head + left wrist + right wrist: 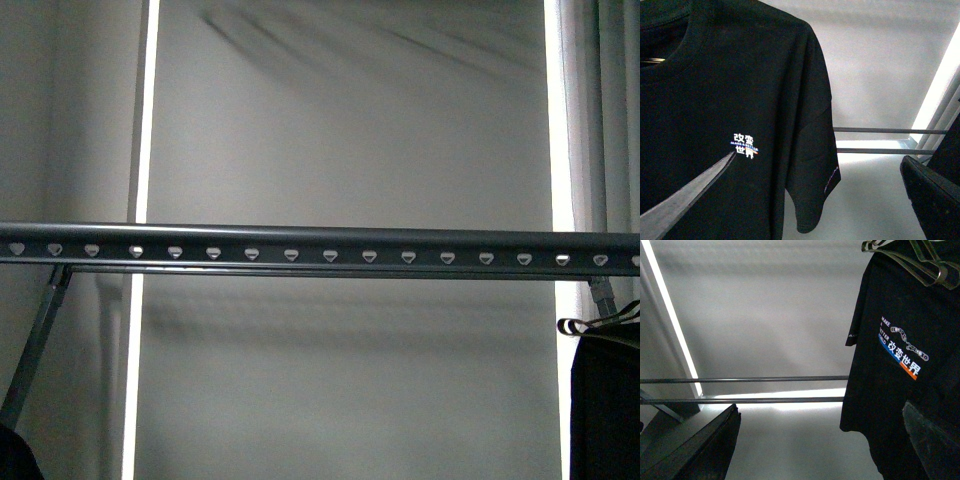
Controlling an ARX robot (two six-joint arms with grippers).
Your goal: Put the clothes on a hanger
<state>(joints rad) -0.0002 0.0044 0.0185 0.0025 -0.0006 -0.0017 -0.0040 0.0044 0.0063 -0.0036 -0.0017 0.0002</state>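
The black T-shirt (740,90) hangs just before the left gripper (818,157), whose jaws stand wide apart and empty, like those of the right gripper (820,405), so the left one seems nearer to raise it to the rail (320,238), which spans 9 to 3 o'clock in the front view.

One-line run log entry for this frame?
rail: no hook visible on it | black T-shirt: hanging before left end effector | left end effector: open | right end effector: open
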